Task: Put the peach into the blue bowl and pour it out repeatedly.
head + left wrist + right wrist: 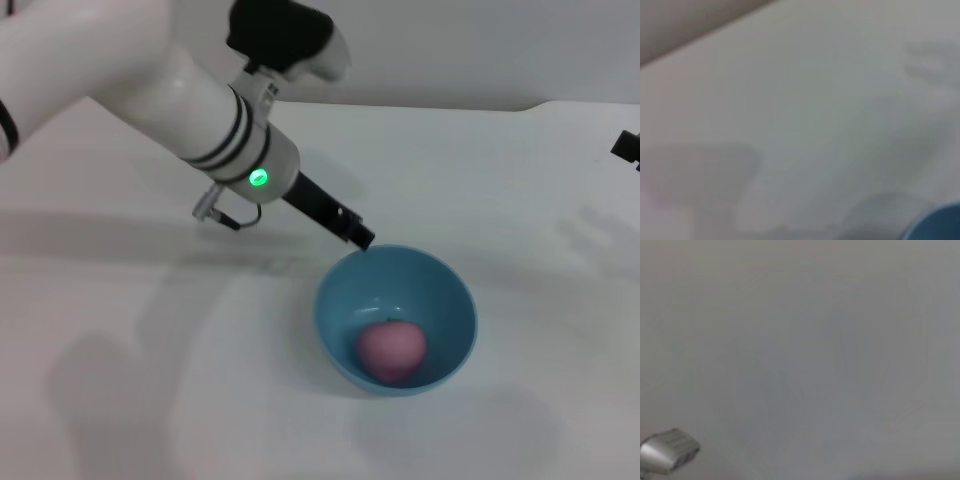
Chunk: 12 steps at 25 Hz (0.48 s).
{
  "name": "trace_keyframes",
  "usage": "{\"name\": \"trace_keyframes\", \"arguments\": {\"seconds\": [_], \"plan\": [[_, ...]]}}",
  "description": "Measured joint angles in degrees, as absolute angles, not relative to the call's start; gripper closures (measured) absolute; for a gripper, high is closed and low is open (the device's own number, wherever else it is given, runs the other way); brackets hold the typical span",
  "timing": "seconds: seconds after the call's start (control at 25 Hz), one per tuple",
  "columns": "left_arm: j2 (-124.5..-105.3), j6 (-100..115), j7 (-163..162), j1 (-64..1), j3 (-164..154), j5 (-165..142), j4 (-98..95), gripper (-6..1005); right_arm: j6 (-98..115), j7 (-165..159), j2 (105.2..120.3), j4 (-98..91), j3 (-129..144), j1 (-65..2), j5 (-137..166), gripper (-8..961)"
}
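a white table (150, 330) carries the blue bowl (445, 290), standing upright near its middle.

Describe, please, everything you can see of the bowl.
The bowl is round, deep and light blue, with a smooth, glossy, plain surface. It stands upright on the white table, right of centre in the head view. The peach lies inside on its floor, toward the near side. The left gripper sits at its far left rim, though whether it grips it cannot be made out. A sliver of the blue rim shows in a corner of the left wrist view.
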State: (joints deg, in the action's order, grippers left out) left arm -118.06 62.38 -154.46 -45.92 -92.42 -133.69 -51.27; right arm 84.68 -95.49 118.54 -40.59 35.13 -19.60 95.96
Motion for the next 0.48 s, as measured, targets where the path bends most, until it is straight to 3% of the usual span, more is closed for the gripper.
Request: {"name": "trace_keyframes", "arguments": {"seconds": [0.24,0.48], "plan": [[-118.0,62.2,-148.6,-43.4,-80.5,-131.9,-52.3,483,84.1,-95.5,118.55,-37.9,30.8,-19.6,95.7,330],[-117.97,62.1,-130.9,-35.7,-59.7,-105.7,-47.8,396,84.0,-93.0,118.43,-32.6,22.6,-19.9,93.8,328]]}}
